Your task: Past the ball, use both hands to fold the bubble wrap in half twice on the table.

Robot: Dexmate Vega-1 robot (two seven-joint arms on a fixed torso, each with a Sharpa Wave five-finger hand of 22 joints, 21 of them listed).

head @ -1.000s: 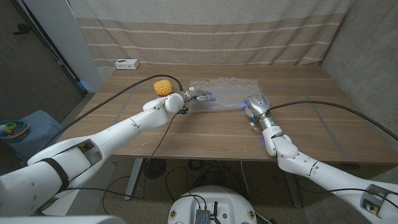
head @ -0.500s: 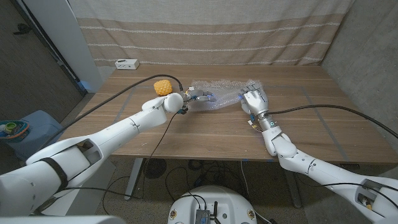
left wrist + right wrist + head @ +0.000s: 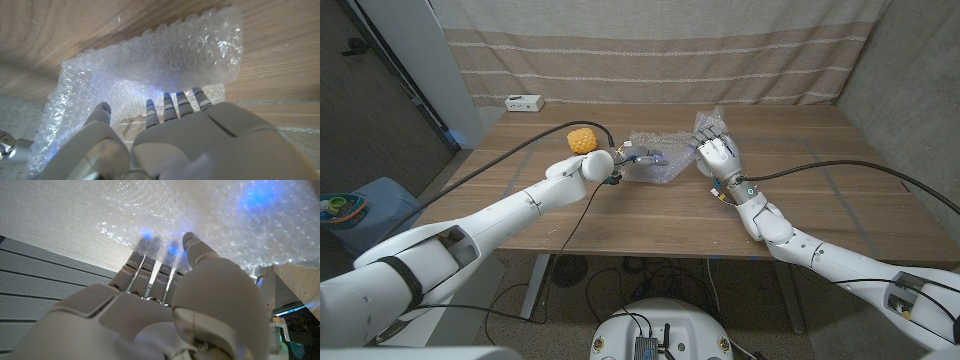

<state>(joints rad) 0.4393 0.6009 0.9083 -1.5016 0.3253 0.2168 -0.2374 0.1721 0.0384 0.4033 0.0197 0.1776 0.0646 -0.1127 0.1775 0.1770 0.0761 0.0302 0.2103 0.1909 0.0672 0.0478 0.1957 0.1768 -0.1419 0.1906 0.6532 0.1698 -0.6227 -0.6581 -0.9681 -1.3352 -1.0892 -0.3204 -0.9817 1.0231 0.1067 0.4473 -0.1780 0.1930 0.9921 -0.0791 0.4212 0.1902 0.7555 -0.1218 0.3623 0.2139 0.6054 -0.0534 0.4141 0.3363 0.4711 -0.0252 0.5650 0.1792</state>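
The clear bubble wrap (image 3: 667, 163) lies crumpled at the middle of the wooden table (image 3: 650, 215), just right of the yellow ball (image 3: 582, 139). My left hand (image 3: 638, 155) is at the wrap's left edge, fingertips and thumb on the sheet (image 3: 165, 55). My right hand (image 3: 717, 154) pinches the wrap's right edge and holds it raised off the table, tipped over toward the left hand. In the right wrist view its fingers (image 3: 150, 265) and thumb press into the wrap (image 3: 225, 225).
A white box (image 3: 524, 102) sits at the table's back left corner. A black cable (image 3: 520, 150) runs along the left arm past the ball. A striped curtain hangs behind the table. Bare wood stretches to the right and the front.
My right hand has lifted the wrap's right edge and carried it leftward toward the left hand, bunching the sheet. The left hand and the ball have stayed put.
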